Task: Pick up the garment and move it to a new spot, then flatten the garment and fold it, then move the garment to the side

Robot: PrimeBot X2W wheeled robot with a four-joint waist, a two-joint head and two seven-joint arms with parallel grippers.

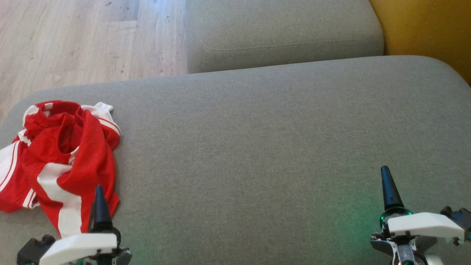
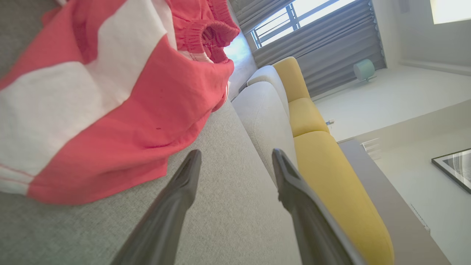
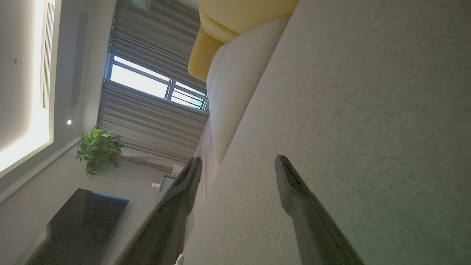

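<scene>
A red and white garment (image 1: 62, 162) lies crumpled at the left end of the wide grey cushion (image 1: 276, 147). My left gripper (image 1: 98, 191) hovers at the garment's near edge, its dark finger in front of the red cloth. In the left wrist view the garment (image 2: 110, 103) lies just left of the left gripper (image 2: 236, 152), whose jaws stand open with only grey fabric between them. My right gripper (image 1: 385, 171) is far off at the lower right, over bare cushion. The right wrist view shows the right gripper (image 3: 239, 159) open and holding nothing.
A second grey cushion (image 1: 283, 33) sits behind the wide one, with a yellow cushion (image 1: 427, 29) at the back right. Wooden floor (image 1: 73, 36) lies beyond the cushion's far left edge. The garment reaches the cushion's rounded left end.
</scene>
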